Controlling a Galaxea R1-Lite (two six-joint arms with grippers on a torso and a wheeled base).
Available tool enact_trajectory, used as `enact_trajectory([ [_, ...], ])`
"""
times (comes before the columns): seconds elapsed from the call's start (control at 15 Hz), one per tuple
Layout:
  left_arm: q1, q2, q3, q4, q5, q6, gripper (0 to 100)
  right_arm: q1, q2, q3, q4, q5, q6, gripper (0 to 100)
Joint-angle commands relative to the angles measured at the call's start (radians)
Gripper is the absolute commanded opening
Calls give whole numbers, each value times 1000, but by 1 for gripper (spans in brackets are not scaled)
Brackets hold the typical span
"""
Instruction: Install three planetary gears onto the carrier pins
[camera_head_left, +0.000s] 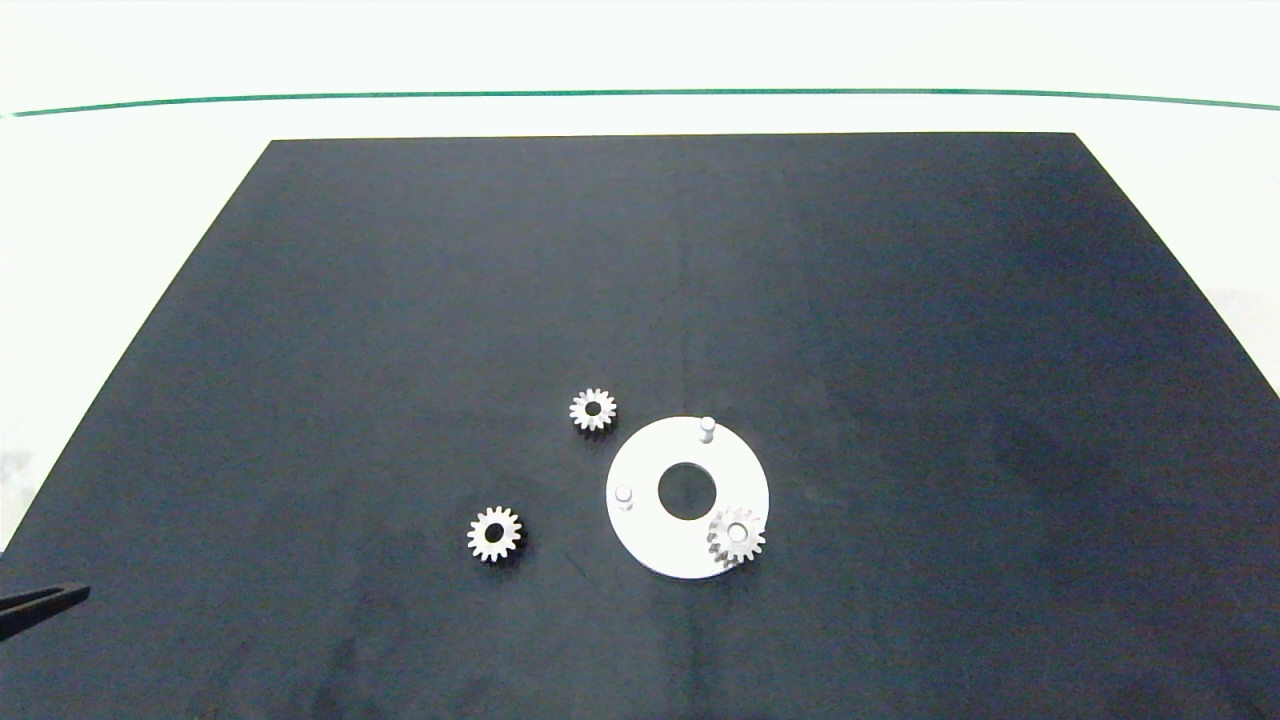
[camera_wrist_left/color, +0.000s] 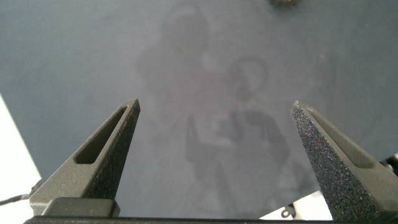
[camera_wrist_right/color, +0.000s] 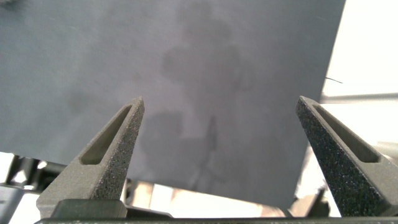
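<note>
A flat white disc (camera_head_left: 650, 535) lies on the dark mat, right of centre towards the front. Two carrier pins stand bare: one at the disc's far edge (camera_head_left: 707, 427), one on its left (camera_head_left: 624, 495). One planetary gear (camera_head_left: 737, 536) sits on the third pin at the disc's front right. Two more gears lie loose on the mat, one just off the disc's far left (camera_head_left: 593, 410), the other further left and nearer the front (camera_head_left: 495, 534). My left gripper (camera_head_left: 60, 597) (camera_wrist_left/color: 216, 104) is open over bare mat at the front left corner. My right gripper (camera_wrist_right/color: 221, 99) is open, out of the head view.
The dark mat (camera_head_left: 900, 350) covers most of a white table (camera_head_left: 120, 200), with a green line (camera_head_left: 640, 93) along the far side. In the right wrist view, the mat's edge (camera_wrist_right/color: 333, 74) and white table show beyond the fingers. A gear's rim (camera_wrist_left/color: 285, 2) shows in the left wrist view.
</note>
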Motion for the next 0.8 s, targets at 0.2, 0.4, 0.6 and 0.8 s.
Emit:
enact_trajectory([
  [0.2, -85, 274, 102, -315, 4, -17, 100, -128, -187, 20, 31, -1, -28, 100],
  [0.4, -129, 417, 133, -426, 8, -21, 100, -157, -270, 89, 31, -1, -28, 100],
  [0.6, -126, 563, 183, -637, 16, -33, 100, -177, -331, 101, 31, -2, -28, 100],
  [0.8, -147, 615, 189, -722, 53, -30, 100, -179, -357, 121, 32, -2, -28, 100],
])
